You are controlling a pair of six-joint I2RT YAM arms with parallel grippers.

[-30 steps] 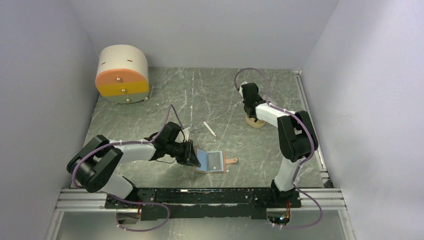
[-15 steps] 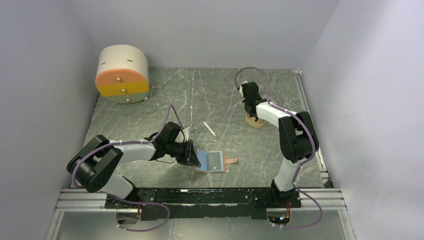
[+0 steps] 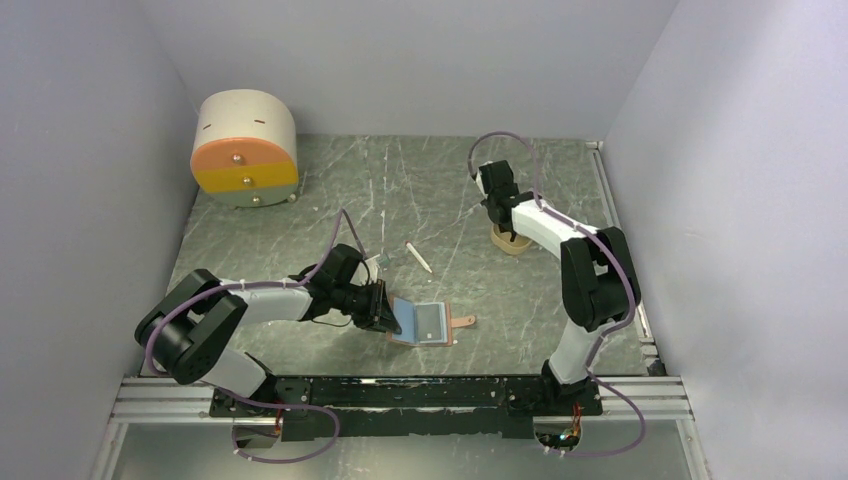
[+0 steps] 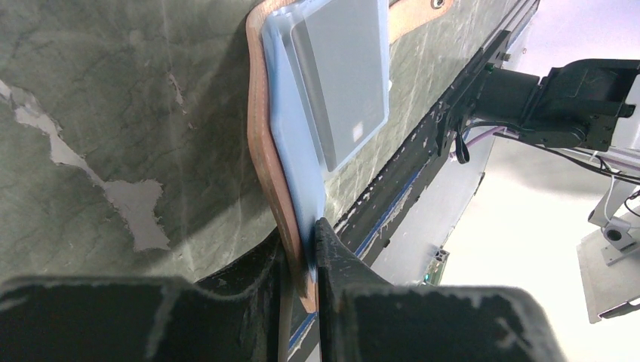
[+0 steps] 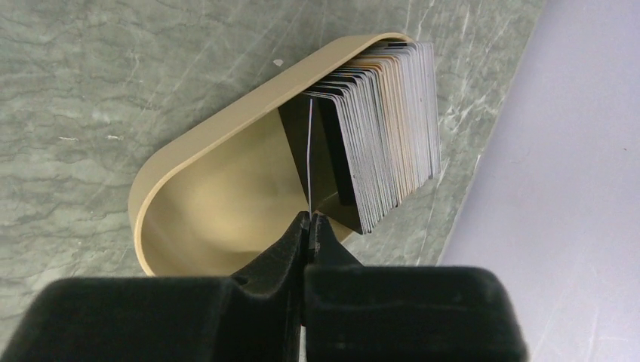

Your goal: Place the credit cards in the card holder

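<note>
Tan plastic rims the oval tray (image 5: 189, 151) at the far right of the table. There we see the right gripper (image 5: 309, 226) with its fingers pressed almost together on the near edge of one credit card (image 5: 310, 151). That card stands edge-on to the wrist camera as a thin pale line, just in front of the upright stack of credit cards (image 5: 392, 128) at the tray's far end. The card holder (image 3: 425, 323) lies open at the near centre, well apart from that pincer and toward its near left, with a white pen (image 3: 418, 257) roughly between them. Its long axis runs across the table. The left gripper (image 4: 306, 249), much the nearer of the two, is clamped tight on the holder's left flap, brown outside and blue inside, and the clear pocket (image 4: 347, 83) faces up. We judge the card must cross that diagonal and tip from upright toward flat to meet the pocket; we cannot tell which way the pocket's mouth opens.
</note>
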